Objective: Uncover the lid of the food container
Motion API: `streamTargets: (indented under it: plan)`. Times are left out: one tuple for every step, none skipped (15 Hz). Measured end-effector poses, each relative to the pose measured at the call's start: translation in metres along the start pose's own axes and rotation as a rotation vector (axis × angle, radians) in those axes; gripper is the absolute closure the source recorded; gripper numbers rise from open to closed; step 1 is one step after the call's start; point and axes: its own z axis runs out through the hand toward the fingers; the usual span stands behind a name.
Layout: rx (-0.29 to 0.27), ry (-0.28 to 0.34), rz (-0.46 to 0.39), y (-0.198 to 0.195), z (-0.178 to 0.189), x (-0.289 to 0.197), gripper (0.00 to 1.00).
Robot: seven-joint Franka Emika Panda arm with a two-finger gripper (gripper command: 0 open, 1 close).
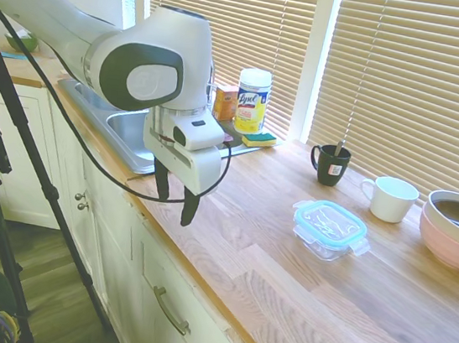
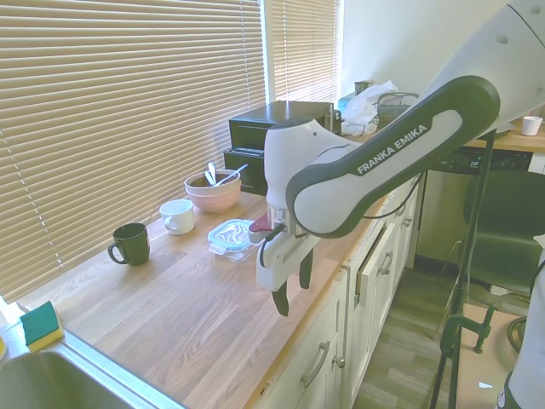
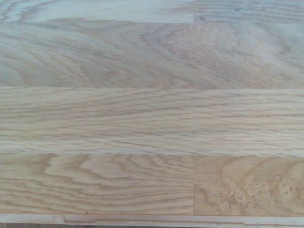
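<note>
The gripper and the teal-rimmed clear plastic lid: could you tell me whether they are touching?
Apart. In the first exterior view the open gripper hangs near the counter's front edge, with bare wood between it and the lid.

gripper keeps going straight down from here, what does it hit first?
Most likely bare wooden countertop. The open gripper points down near the counter's front edge, and the wrist view shows only wood grain. The lidded food container sits well off to the side.

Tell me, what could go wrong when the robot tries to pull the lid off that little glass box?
1. The lid looks unsnapped at its tabs, but lifting it may still drag the food container up too.
2. The white cup and the dark mug stand close behind; a wide reach might bump them.
3. The gripper, open, hangs near the counter's front edge, so it must travel across first.
</note>
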Motion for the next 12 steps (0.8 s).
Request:
streamTargets:
  plan:
    - [0.000, 0.000, 0.000, 0.000, 0.000, 0.000, 0.00]
    - [0.001, 0.006, 0.000, -0.001, 0.000, 0.001, 0.00]
    - [0.002, 0.029, -0.010, -0.002, 0.000, 0.002, 0.00]
    - [0.002, 0.061, -0.014, -0.004, -0.002, 0.003, 0.00]
    - [0.005, 0.090, -0.013, -0.007, -0.004, 0.004, 0.00]
    - [0.010, 0.116, -0.011, -0.010, -0.007, 0.005, 0.00]
    - [0.013, 0.139, -0.008, -0.015, -0.012, 0.006, 0.00]
    - [0.013, 0.170, -0.007, -0.022, -0.018, 0.010, 0.00]
    - [0.009, 0.218, -0.007, -0.031, -0.023, 0.014, 0.00]
    - [0.001, 0.273, -0.006, -0.042, -0.026, 0.017, 0.00]
    - [-0.010, 0.326, -0.008, -0.053, -0.028, 0.020, 0.00]
    - [-0.022, 0.374, -0.009, -0.064, -0.029, 0.023, 0.00]
